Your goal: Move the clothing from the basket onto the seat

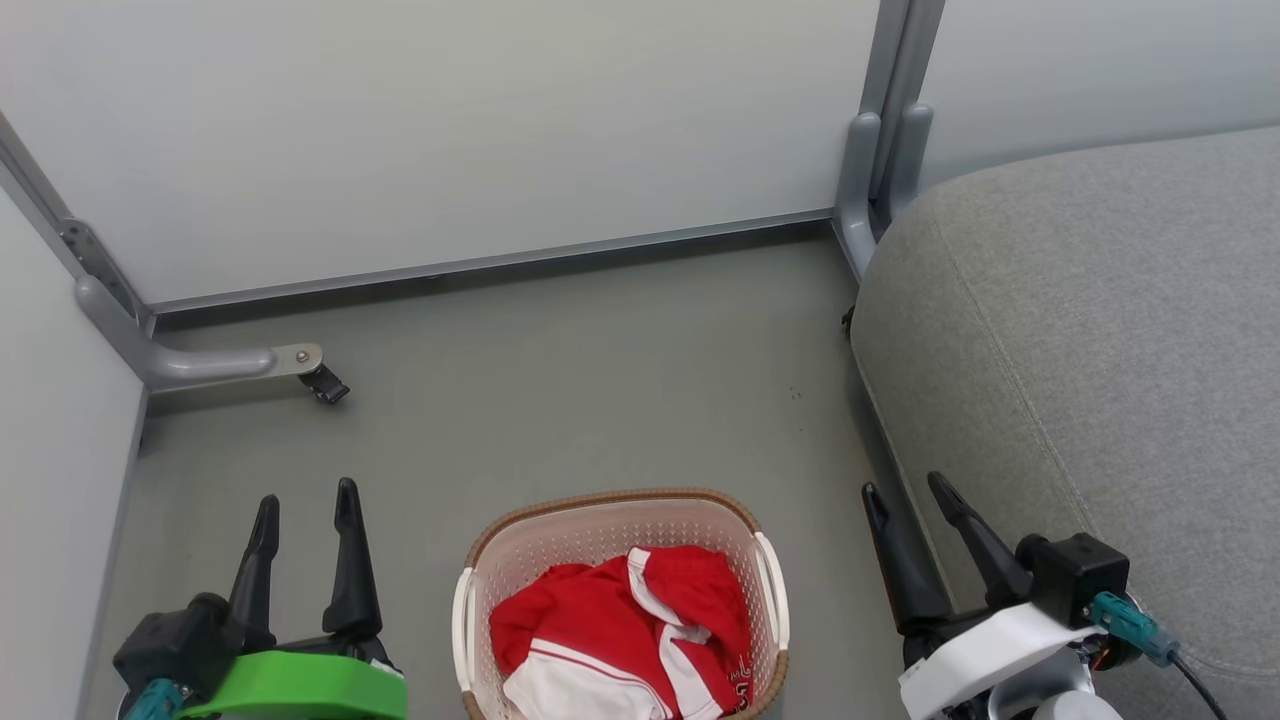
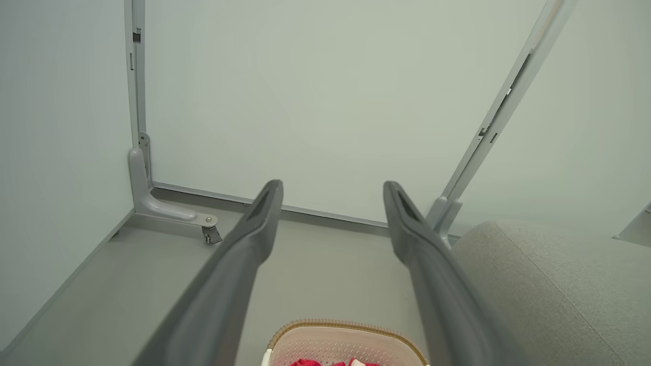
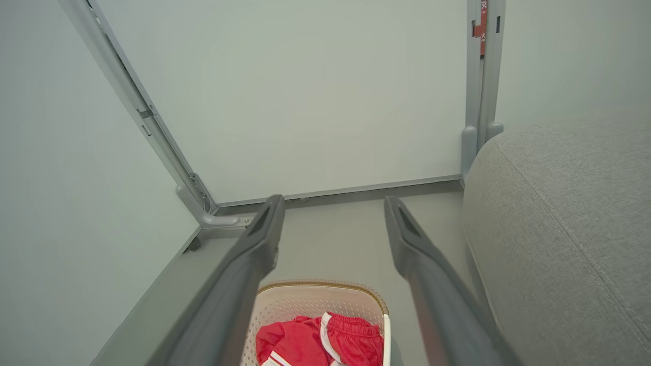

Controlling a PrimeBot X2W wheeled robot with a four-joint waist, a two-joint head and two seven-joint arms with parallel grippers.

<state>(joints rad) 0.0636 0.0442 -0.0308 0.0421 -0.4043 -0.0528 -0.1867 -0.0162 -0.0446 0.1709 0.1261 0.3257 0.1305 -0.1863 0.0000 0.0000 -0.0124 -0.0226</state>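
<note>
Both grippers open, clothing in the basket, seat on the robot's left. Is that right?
No: the seat is on the robot's right, as the head view shows. The clothing does lie in the basket, and the left gripper and right gripper are both open.

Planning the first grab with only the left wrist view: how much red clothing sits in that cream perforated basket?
Observer: The red clothing with white trim lies bunched in the cream perforated plastic basket, covering the half nearer the robot.
Operator: Where's the right pincer?
Observer: The right pincer, open, hovers between the basket and the large grey fabric seat.
Operator: Any print on the clothing?
Observer: Yes, white lettering shows at its right edge, too small to read.
</note>
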